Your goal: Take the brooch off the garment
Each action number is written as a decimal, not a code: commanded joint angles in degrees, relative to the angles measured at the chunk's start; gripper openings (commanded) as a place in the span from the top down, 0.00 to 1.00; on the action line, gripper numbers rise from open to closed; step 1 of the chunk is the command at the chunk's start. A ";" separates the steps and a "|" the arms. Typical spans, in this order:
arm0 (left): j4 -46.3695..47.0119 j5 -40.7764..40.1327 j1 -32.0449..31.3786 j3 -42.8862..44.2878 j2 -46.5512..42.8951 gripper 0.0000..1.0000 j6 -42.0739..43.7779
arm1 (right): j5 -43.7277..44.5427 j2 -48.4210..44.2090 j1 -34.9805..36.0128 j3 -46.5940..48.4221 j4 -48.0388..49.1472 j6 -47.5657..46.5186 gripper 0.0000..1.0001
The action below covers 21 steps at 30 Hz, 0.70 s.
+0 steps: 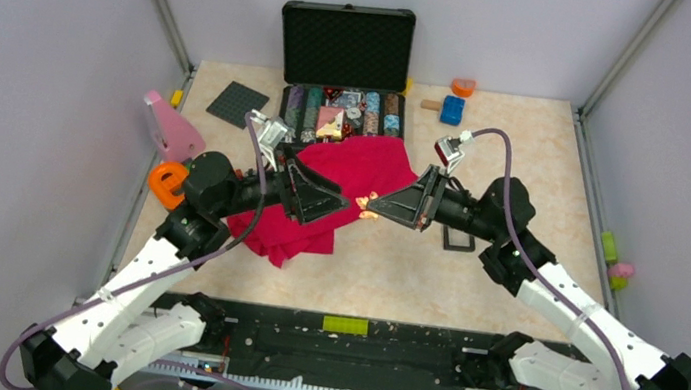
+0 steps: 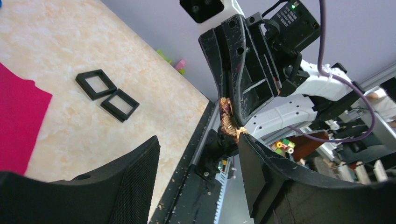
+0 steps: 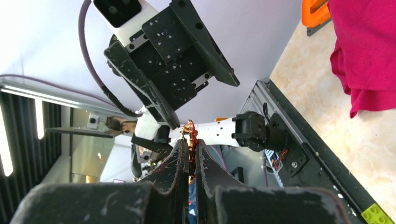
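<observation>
When looked at from overhead, shows a beige marbled table [image 1: 472, 272] walled in by plain grey panels, with an open black case [image 1: 346, 49] at the far edge, a crimson cloth [image 1: 355, 168] crumpled just in front of it, and an orange ring toy [image 1: 166, 184] by the left edge. From that height, renders the brooch [image 1: 367, 207] as a mere orange-gold speck over the cloth's near edge. From the left wrist, brings out the brooch [image 2: 228, 122] as coppery and spiky, pinched at the tip of the right gripper [image 2: 232, 128], and adds two black square frames [image 2: 107, 94] lying side by side on the table near the cloth. From the right wrist, looks straight along two fingers pressed together on the brooch [image 3: 189, 132]. Right gripper [image 1: 370, 204]: clamped on the brooch, held up off the table. Left gripper [image 1: 340, 202]: jaws spread wide, holding nothing, facing the right one, with the brooch close beside one fingertip; contact impossible to tell.
</observation>
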 commanded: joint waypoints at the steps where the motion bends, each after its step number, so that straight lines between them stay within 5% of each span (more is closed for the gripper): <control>1: 3.18 2.02 0.71 1.67 1.08 0.33 -7.17 | -0.36 0.05 -0.55 0.47 1.67 2.64 1.00; 6: 6.14 5.05 0.72 1.12 2.18 0.40 -9.26 | 0.41 0.74 -0.55 6.13 -10.37 -10.78 1.00; 12: 10.32 11.01 0.66 0.18 5.37 0.57 -11.28 | -5.02 3.90 -0.55 8.17 -12.26 -20.31 1.00; 21: 7.57 12.11 0.50 -0.72 6.45 0.60 -7.65 | -5.48 5.25 -0.55 8.12 -11.38 -25.55 1.00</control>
